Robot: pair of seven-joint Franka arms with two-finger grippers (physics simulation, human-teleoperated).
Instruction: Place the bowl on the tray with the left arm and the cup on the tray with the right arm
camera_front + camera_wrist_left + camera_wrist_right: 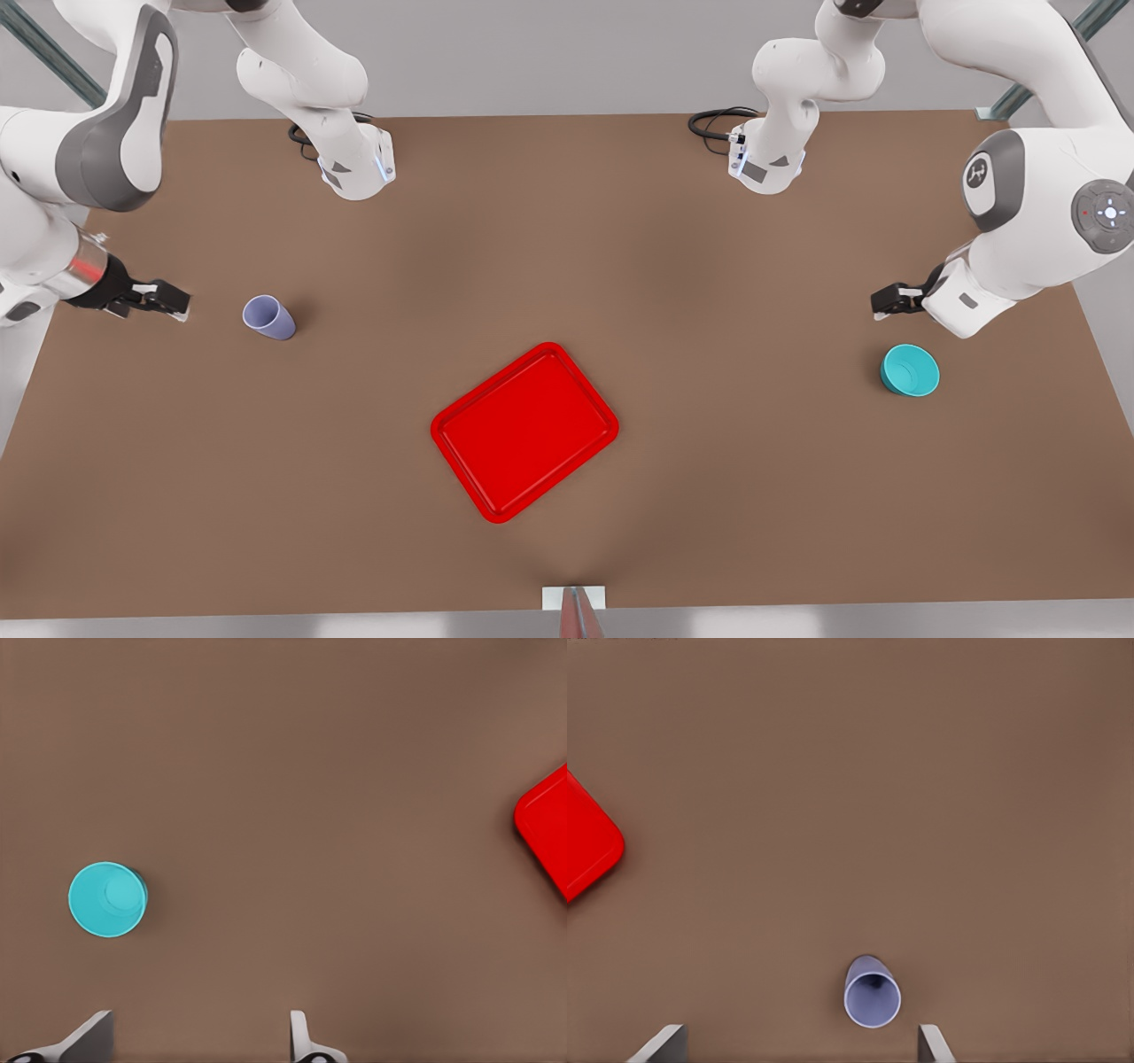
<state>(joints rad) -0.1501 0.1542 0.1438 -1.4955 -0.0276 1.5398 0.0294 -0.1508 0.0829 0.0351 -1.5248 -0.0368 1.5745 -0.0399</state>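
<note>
I stand in a bare test cell, a simulated robot lab rather than any home or shop. My two white arms are bolted at the far edge of a plain brown desk [567, 266], black cables [709, 124] coiled by their bases. Behind is a blank grey wall, with slanted metal frame struts [53, 58] in the corners. No furniture or clutter surrounds me.

Brown table [567, 266] bearing red tray [524, 431], lavender cup [268, 317] and teal bowl [910, 370], well apart.
</note>
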